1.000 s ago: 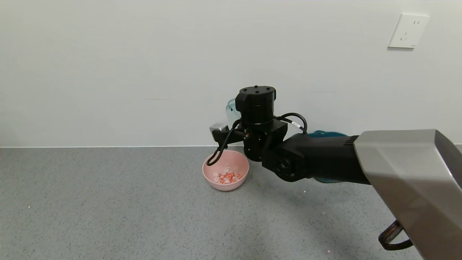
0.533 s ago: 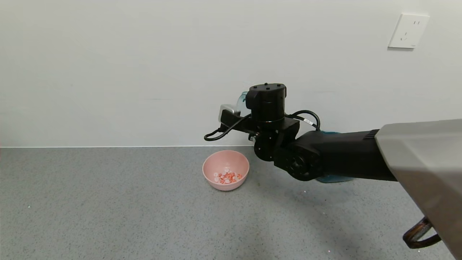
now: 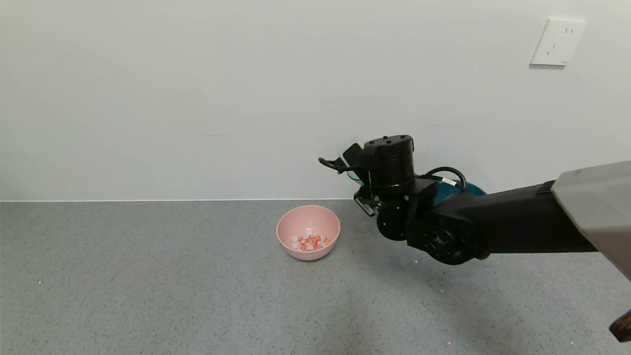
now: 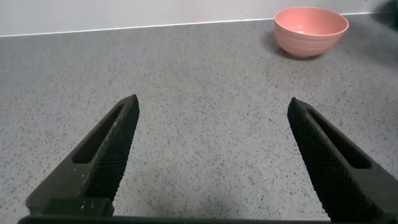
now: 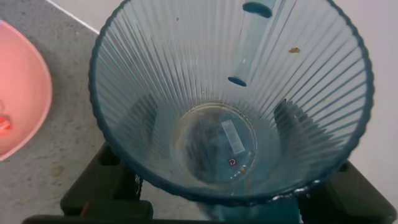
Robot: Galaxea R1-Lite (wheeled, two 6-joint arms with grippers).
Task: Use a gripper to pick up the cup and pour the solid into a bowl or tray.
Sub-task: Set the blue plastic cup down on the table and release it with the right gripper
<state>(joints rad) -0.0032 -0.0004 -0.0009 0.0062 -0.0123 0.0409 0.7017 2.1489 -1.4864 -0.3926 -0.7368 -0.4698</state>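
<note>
Both black fingers (image 5: pixel 102 186) of the right gripper (image 5: pixel 214 199) clamp the ribbed teal cup (image 5: pixel 230 99), held above the grey counter (image 3: pixel 148 286) beside the pink bowl (image 3: pixel 296 229). One small red speck sits on the cup's base, while the red-orange and white bits (image 3: pixel 309 241) lie in the bowl. Farther off, the left gripper (image 4: pixel 214 124) is held well above the counter with its fingers spread wide.

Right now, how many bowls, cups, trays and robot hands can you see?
Bowls: 1, the pink bowl with the little red and white bits in it.
Cups: 1, the see-through cup, held in the right hand.
Trays: 1, the dark teal tray.
Hands: 2, with the left hand open.
Total: 5.
</note>
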